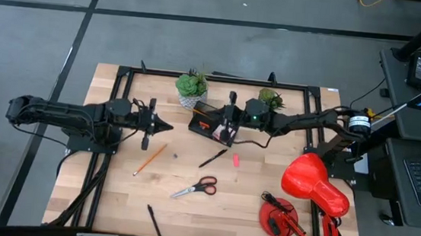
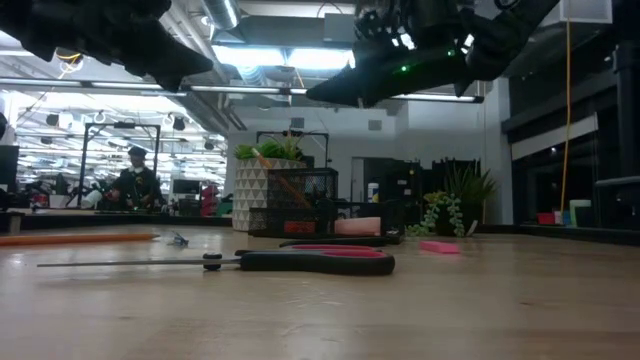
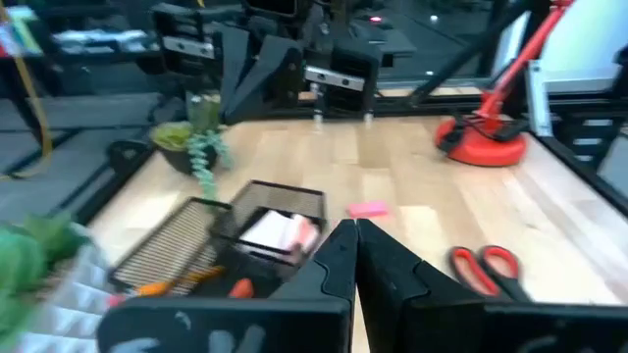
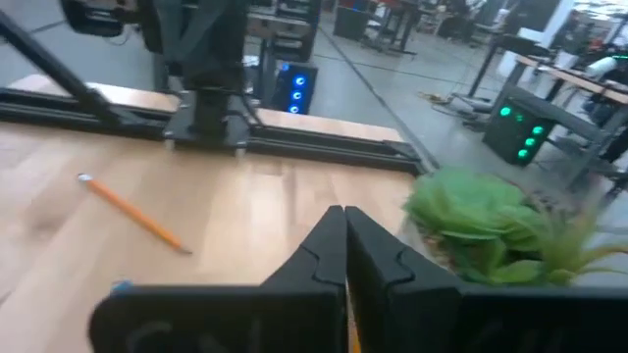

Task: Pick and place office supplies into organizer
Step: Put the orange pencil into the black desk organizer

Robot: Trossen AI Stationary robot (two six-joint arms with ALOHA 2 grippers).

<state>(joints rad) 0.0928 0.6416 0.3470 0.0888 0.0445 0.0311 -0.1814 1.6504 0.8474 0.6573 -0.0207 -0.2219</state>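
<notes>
The black mesh organizer (image 1: pixel 208 124) (image 3: pixel 257 227) stands at the table's far middle. An orange pencil (image 1: pixel 200 111) leans in it and a pink sticky-note pad (image 3: pixel 281 233) lies in its tray. My right gripper (image 1: pixel 214 124) (image 4: pixel 344 218) hovers above it, shut, pointing toward the table's left, with nothing seen between its fingers. My left gripper (image 1: pixel 168 126) (image 3: pixel 355 230) hangs shut just left of the organizer and holds nothing. On the wood lie a pencil (image 1: pixel 149 159) (image 4: pixel 132 211), a black pen (image 1: pixel 212 159), a pink eraser (image 1: pixel 236 160), the red-handled scissors (image 1: pixel 195 188) (image 2: pixel 300 261) and a second pen (image 1: pixel 154 221).
Two potted plants (image 1: pixel 192 86) (image 1: pixel 271 99) stand behind the organizer at the far edge. A red desk lamp (image 1: pixel 313 186) with its round base (image 1: pixel 278 219) fills the near right corner. Bare wood lies between the scissors and the near edge.
</notes>
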